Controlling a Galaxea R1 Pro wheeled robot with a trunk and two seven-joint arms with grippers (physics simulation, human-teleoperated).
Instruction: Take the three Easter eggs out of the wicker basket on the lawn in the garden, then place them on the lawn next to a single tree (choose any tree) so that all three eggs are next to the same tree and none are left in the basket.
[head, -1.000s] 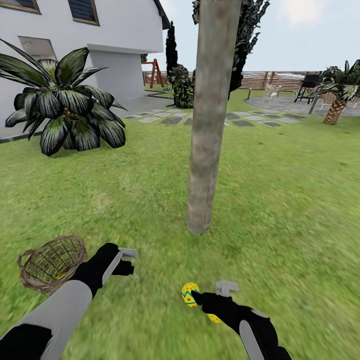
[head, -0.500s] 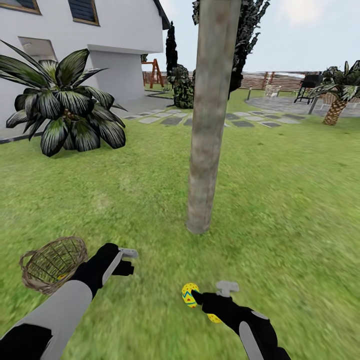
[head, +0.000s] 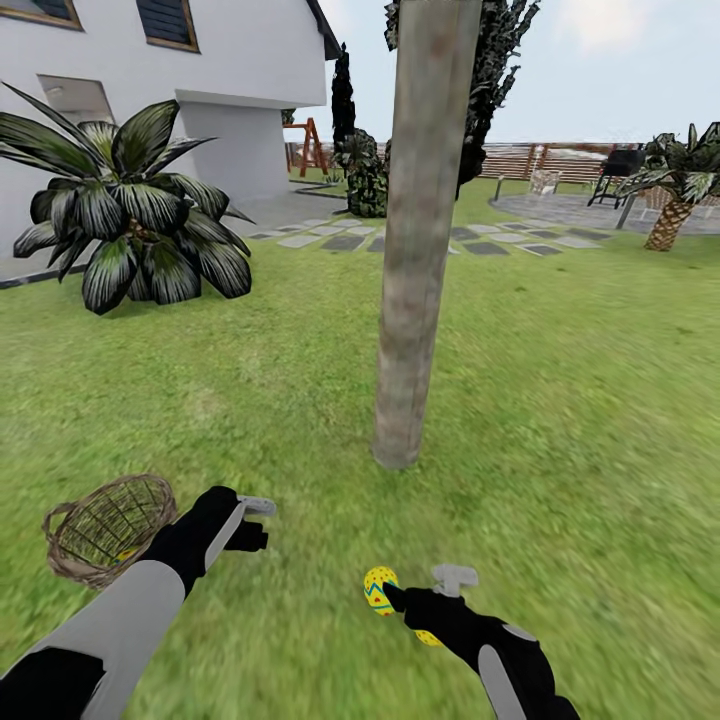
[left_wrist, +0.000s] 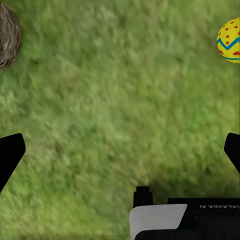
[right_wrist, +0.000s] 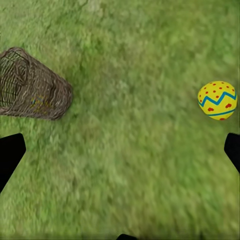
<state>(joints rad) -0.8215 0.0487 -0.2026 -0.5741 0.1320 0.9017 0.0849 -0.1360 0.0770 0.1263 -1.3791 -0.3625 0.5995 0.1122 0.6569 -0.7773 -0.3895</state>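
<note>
Two eggs (head: 380, 589) sit on the grass (head: 560, 420) lower centre, below the tree (head: 415, 300). Both grippers, left (head: 250, 520) and right (head: 430, 590), have jaws apart and empty, so I'd swing left to the basket (head: 105, 530) at lower left and reach in gently for the last yellow one.

Only the wicker basket (head: 108, 528) sits very slightly further right and lower in the head view than before.

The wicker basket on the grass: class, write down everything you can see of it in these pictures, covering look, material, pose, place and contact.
The small round basket of tan-brown woven twigs is open-weave, so grass shows through its sides. It has a looped handle at its rim and stands upright on the mottled green lawn, mouth facing up. It sits just left of the left end effector, apart from it. Something yellow shows inside near the bottom, too faint to identify. The right wrist view shows it standing upright.
</note>
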